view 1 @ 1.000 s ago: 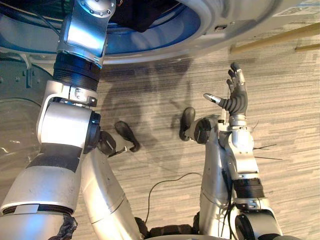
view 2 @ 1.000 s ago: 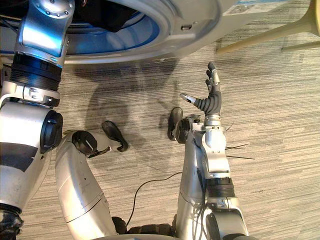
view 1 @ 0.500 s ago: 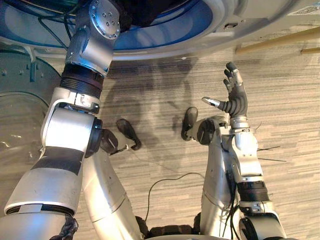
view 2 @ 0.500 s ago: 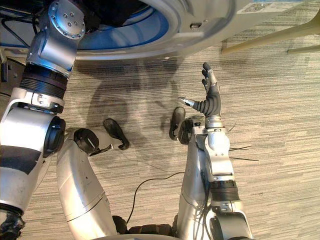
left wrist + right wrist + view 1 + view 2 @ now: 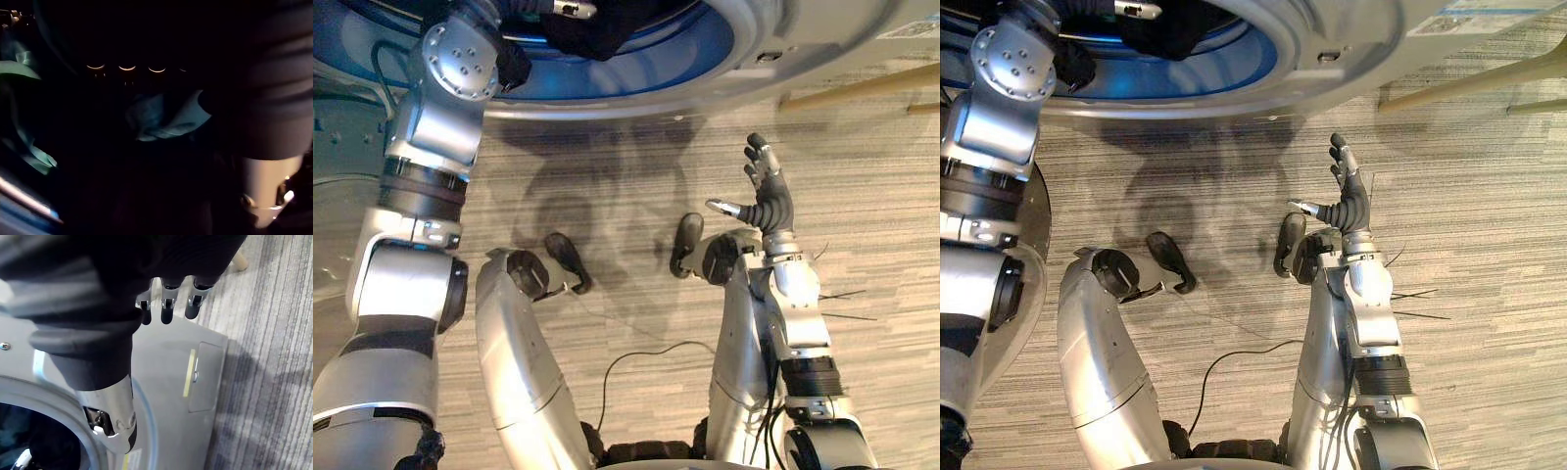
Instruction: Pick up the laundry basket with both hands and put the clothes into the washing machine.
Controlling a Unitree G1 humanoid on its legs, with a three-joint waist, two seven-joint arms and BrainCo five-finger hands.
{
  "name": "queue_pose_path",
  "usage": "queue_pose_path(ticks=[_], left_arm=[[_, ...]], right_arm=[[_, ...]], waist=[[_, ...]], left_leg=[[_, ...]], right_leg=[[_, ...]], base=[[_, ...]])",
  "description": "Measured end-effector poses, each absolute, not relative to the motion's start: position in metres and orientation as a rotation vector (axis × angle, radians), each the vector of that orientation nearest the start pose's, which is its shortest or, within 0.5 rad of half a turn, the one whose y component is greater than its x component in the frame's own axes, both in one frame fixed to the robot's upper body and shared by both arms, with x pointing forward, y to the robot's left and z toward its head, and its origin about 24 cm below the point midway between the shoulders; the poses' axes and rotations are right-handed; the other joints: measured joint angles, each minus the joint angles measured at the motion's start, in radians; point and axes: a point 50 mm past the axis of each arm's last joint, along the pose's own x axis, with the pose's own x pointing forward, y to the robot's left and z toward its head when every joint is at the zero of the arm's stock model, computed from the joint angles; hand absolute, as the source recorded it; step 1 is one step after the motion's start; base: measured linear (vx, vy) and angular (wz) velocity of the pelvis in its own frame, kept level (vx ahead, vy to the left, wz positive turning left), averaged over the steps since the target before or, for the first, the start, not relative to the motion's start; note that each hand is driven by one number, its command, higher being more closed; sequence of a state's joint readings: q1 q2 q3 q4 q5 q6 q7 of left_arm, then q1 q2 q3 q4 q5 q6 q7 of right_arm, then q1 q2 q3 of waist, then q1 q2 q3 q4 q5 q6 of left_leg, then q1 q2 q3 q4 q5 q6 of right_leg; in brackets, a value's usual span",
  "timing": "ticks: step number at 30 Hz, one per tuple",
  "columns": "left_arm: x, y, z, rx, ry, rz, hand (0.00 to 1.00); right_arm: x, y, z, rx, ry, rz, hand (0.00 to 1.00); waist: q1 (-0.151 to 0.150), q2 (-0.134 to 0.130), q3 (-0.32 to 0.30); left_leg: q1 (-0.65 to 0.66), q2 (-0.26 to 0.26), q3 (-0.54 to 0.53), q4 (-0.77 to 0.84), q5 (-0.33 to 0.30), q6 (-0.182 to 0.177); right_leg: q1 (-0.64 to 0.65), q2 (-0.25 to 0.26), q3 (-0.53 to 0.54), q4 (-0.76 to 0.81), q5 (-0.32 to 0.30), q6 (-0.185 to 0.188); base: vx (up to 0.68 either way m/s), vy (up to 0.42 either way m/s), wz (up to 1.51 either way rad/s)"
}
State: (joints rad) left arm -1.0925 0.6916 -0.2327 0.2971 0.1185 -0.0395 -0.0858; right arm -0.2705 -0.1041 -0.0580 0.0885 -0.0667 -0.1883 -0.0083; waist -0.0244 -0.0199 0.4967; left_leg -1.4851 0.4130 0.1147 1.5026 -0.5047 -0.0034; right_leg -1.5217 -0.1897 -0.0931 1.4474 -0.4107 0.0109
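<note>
clothes judged soft, light, limp; best bunched in full grasp, not pinched by edge. one dark garment (image 5: 607, 34) lay in mouth of one washing machine (image 5: 783, 44), just beside left hand (image 5: 512, 65); its fingers were spread. pale cloth (image 5: 166, 117) lay ahead of its fingers, count unclear. right hand (image 5: 766, 196) was empty, fingers straight and spread, well apart from clothes.

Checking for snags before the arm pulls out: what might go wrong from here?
The left hand is in the drum among dark clothes, so pulling back may drag a garment over the washing machine rim. The left forearm passes close to that rim and might knock it. The right hand, open over the carpet, could catch nothing.
</note>
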Motion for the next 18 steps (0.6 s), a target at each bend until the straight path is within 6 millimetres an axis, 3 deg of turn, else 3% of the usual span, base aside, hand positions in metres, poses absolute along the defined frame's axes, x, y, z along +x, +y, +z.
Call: queue_pose_path(ticks=[3, 10, 14, 18], left_arm=[[0.354, 0.167, 0.318, 0.785, -0.728, -0.094, 0.0], [0.361, 0.172, 0.314, 0.237, -0.716, -0.078, 0.0], [0.372, 0.164, 0.328, -0.001, -0.691, -0.129, 0.0], [0.375, 0.164, 0.337, -0.05, -0.689, -0.128, 0.0]], right_arm=[[0.298, -0.16, 0.094, -0.171, -0.291, 0.002, 0.0], [0.302, -0.158, 0.1, -0.181, -0.311, -0.006, 0.0], [0.303, -0.158, 0.097, -0.181, -0.286, -0.009, 0.0], [0.306, -0.159, 0.094, -0.183, -0.258, -0.011, 0.0]], waist=[[0.003, 0.001, -0.079], [0.011, 0.0, -0.087], [0.01, 0.0, -0.087], [0.008, 0.0, -0.088]], left_leg=[[-0.006, -0.003, -0.001, -0.034, 0.011, -0.013], [-0.011, -0.012, -0.016, -0.039, 0.023, -0.025], [-0.029, -0.016, -0.031, -0.041, 0.037, -0.018], [-0.034, -0.028, -0.037, -0.042, 0.043, -0.022]], right_leg=[[-0.004, -0.002, -0.014, -0.022, -0.006, -0.011], [-0.002, -0.004, -0.028, -0.016, -0.01, -0.018], [-0.002, -0.015, -0.041, -0.016, -0.009, -0.019], [-0.002, -0.021, -0.044, -0.016, -0.007, -0.022]], base=[[0.05, -0.071, 0.05], [0.03, -0.049, 0.04], [0.0, -0.042, 0.1], [0.01, -0.036, 0.06]])
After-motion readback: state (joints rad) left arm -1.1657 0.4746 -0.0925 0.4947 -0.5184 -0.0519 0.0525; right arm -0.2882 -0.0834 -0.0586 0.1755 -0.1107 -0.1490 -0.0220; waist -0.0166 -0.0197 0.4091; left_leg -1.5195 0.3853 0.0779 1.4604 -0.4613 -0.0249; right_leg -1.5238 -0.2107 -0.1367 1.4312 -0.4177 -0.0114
